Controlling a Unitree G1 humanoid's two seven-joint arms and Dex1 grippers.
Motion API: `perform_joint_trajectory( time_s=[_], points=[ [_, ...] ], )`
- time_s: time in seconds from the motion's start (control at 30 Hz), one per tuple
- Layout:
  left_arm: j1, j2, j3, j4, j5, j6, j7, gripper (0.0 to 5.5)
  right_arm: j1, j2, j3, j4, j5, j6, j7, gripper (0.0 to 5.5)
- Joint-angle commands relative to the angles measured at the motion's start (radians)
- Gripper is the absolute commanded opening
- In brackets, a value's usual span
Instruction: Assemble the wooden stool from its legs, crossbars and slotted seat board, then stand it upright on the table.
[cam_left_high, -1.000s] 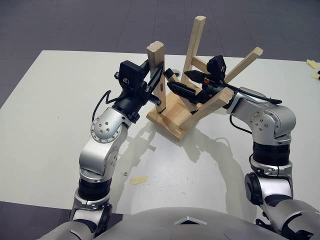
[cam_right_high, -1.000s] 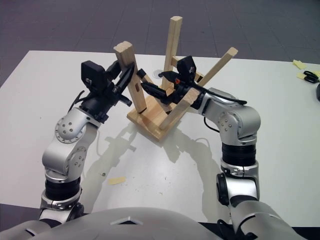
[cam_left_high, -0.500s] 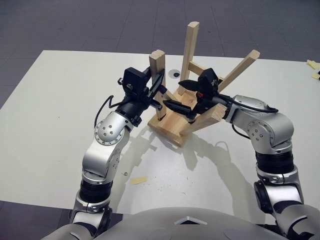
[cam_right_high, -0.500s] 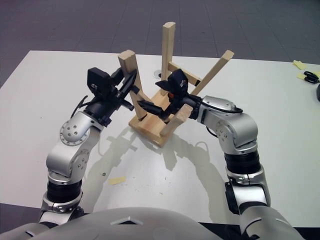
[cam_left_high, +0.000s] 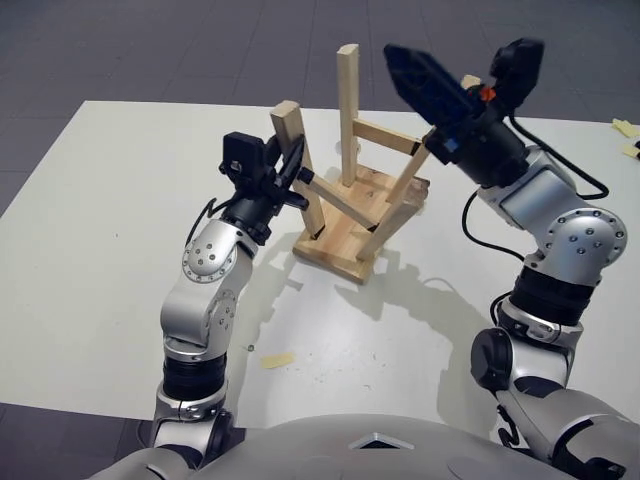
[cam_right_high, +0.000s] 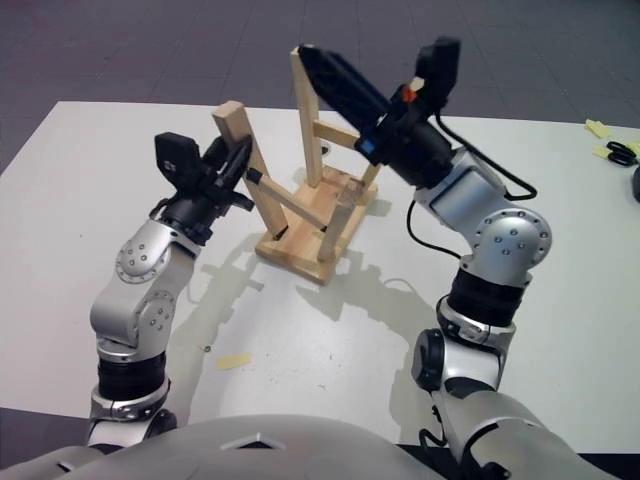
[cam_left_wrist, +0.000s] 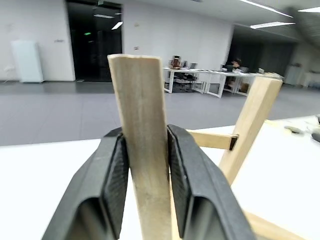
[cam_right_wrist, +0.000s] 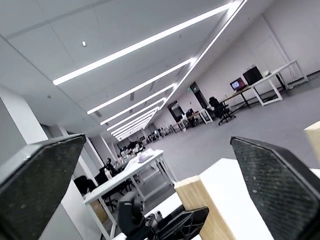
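The wooden stool lies upside down on the white table (cam_left_high: 120, 250), its slotted seat board (cam_left_high: 345, 240) flat and the legs pointing up, joined by crossbars (cam_left_high: 385, 135). My left gripper (cam_left_high: 290, 175) is shut on the near left leg (cam_left_high: 298, 160). In the left wrist view both fingers (cam_left_wrist: 112, 185) press against that leg (cam_left_wrist: 142, 150). My right gripper (cam_left_high: 405, 65) hangs open in the air above the stool's right side, touching nothing. Its two fingers (cam_right_wrist: 40, 170) stand wide apart in the right wrist view.
A yellow tape scrap (cam_left_high: 277, 360) lies on the table to the right of the left arm. More yellow scraps (cam_left_high: 630, 125) and scissors (cam_right_high: 622, 152) lie at the far right edge. The table's near and left parts are bare.
The right gripper has lifted away from the stool's legs, up and to the right. The stool has tipped from a tilt onto its seat board. The left gripper stays on its leg.
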Motion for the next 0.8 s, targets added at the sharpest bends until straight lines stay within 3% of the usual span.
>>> perform_joint_trajectory(
  time_s=[0.03,0.2,0.37,0.57,0.8],
  points=[
    [-0.085,-0.051,0.1,-0.087,-0.16,0.078,0.066,1.04,0.057,-0.123,-0.016,-0.143,0.053,0.006,0.027,5.4],
    [-0.1,-0.009,0.115,-0.139,-0.221,0.157,0.079,1.04,0.21,-0.255,0.03,-0.282,0.014,0.009,0.112,5.4],
    [-0.053,0.086,0.011,-0.158,-0.125,0.154,0.03,1.04,0.304,-0.346,0.096,-0.29,-0.162,-0.058,0.188,5.4],
    [-0.003,0.156,-0.078,-0.146,-0.027,0.122,-0.005,1.02,0.387,-0.402,0.203,-0.304,-0.381,-0.17,0.276,5.4],
    [-0.013,0.165,-0.045,-0.114,0.006,0.075,-0.012,1.02,0.445,-0.43,0.197,-0.269,-0.383,-0.192,0.393,5.4]
  ],
)
